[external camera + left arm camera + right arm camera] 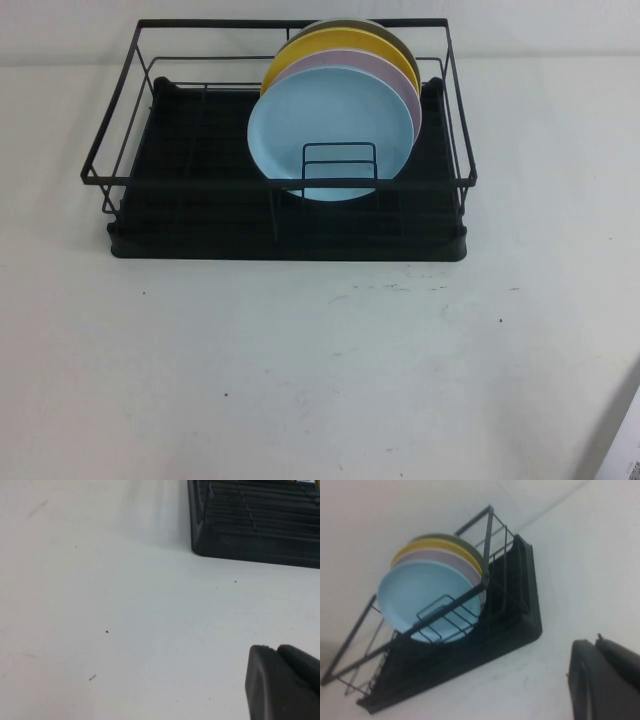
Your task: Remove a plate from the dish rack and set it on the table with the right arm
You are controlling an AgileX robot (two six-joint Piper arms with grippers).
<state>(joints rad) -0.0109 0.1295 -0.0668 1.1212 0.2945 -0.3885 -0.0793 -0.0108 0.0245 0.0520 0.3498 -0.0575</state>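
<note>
The light blue plate stands upright at the front of a stack in the black wire dish rack, on the rack's right half. It also shows in the right wrist view. My right gripper is shut and empty. It hangs over the white table, well to the right of the rack and apart from it. My left gripper is shut and empty over bare table near the rack's front left corner. Neither gripper shows in the high view.
Behind the blue plate stand a pale pink plate, a yellow plate and an olive one. A small wire divider stands in front of the blue plate. The rack's left half holds nothing.
</note>
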